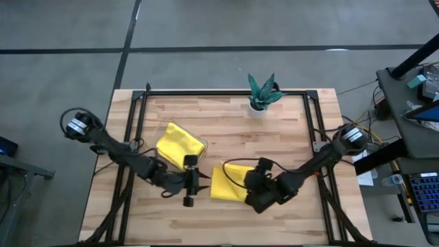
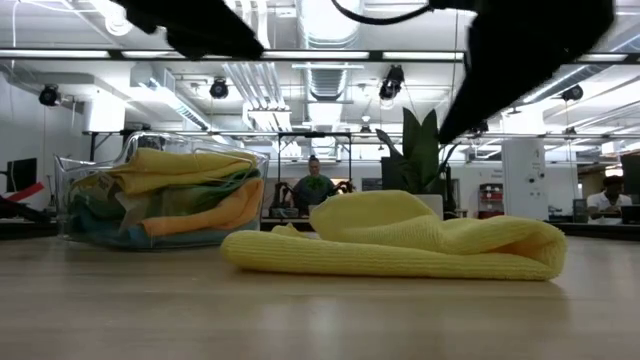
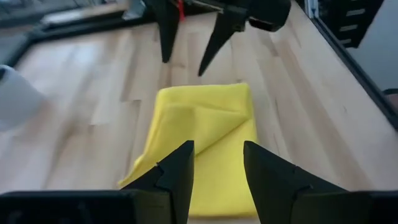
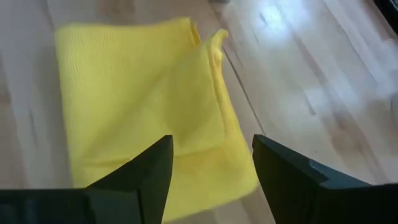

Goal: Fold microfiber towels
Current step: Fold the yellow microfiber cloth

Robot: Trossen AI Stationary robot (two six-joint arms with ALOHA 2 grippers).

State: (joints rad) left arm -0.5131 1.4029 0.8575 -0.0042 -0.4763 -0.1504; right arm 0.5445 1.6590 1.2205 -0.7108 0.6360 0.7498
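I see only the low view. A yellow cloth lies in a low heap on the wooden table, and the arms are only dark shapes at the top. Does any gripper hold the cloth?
Observer: No. The right gripper hangs open above the soft yellow microfiber towel, with nothing between its fingers.
Operator: And where is the left one?
Observer: The left gripper is open too. It is at the towel's opposite side, facing the right gripper.
Operator: Is the fold neat from above?
Observer: Not quite. The upper layer lies slanted across the lower one, so the edges do not line up.
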